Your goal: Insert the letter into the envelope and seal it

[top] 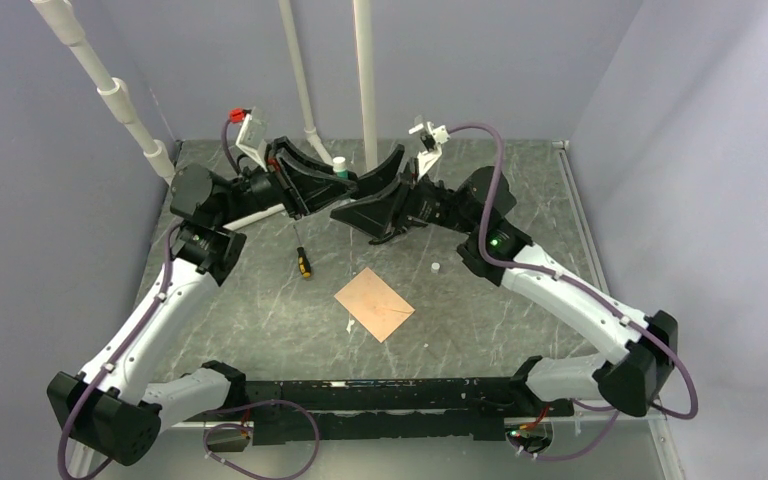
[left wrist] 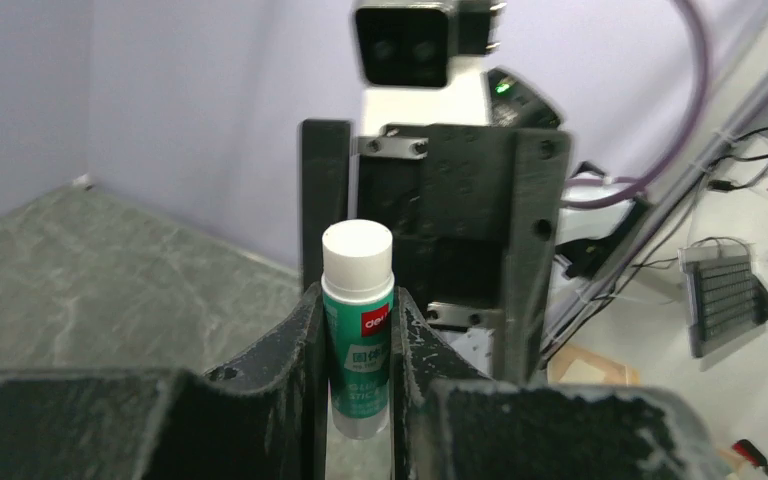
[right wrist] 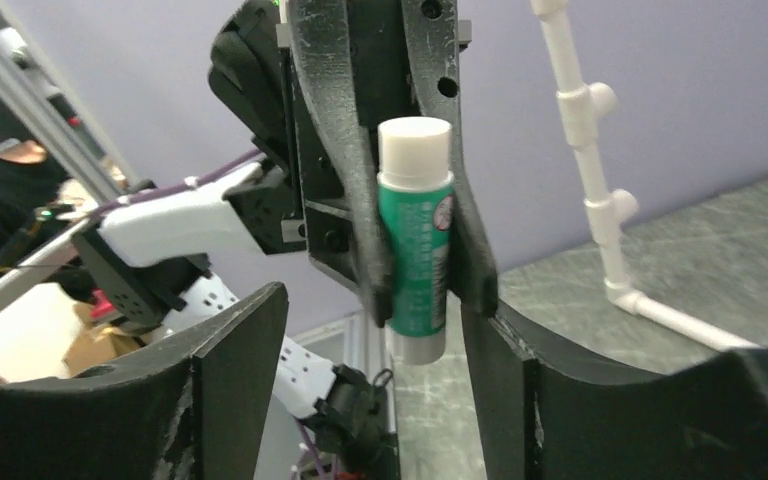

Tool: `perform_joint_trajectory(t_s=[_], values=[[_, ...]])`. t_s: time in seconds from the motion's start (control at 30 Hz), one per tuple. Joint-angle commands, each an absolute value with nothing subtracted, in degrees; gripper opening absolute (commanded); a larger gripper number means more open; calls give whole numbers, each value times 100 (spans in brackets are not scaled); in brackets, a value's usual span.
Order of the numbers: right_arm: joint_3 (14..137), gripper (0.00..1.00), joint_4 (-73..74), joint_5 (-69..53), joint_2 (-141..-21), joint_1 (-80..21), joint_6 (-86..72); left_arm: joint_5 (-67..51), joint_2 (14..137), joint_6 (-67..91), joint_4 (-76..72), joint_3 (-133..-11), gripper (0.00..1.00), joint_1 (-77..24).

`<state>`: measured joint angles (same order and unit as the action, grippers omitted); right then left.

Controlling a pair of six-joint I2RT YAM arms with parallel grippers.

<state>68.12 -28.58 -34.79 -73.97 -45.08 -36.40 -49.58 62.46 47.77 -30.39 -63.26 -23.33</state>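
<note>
I have both arms raised over the far half of the surface (top: 260, 320), their grippers meeting nose to nose close to the white pipes (top: 364, 80) at the back. The left gripper (left wrist: 358, 335) is clamped on the glue stick (right wrist: 415, 240), one finger on each side of its green body, white top up. The right gripper (right wrist: 380, 310) is spread wide, and its fingers stand either side of the left gripper's tips without touching the stick.

Below them the middle of the surface is open. I see a single peach rectangle, which I take for the envelope (top: 373, 303). It lies flat and turned at an angle, well apart from every edge and from both arms. I cannot tell whether the letter is inside it.

My count:
- one envelope
- one glue stick
- one screwdriver (top: 303, 262), left of the envelope
- one small white cap (top: 436, 267), to its right near the right arm
- one white scrap (top: 350, 326), just beside its near-left edge
- three pipes along the back

The walls stand close on both sides.
</note>
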Motion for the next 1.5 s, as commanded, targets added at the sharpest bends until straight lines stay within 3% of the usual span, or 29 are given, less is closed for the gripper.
perform_joint_trajectory(t_s=[0.0,0.13,0.27,0.53,1.0,1.47], values=[[6803,70,-1251,-2954,-6827,-4412,-2771,-4773,6134,3267,-1310,-6751,2,-2347],[6557,72,106,-2407,-6508,-4154,-2460,-4141,6082,1908,376,-7104,3,-2338],[6507,71,1556,-828,-6430,-3900,-2669,-3523,6067,1203,1389,-7268,3,-2338],[6661,66,4226,2029,-7793,-3510,-3726,-3873,6038,1285,1376,-6935,2,-2338],[6827,52,3674,1364,-9851,-3032,-3265,-4772,6113,1519,1031,-6724,3,-2340],[6839,43,3260,915,-10364,-2849,-3093,-4822,6213,1477,940,-6786,3,-2338]])
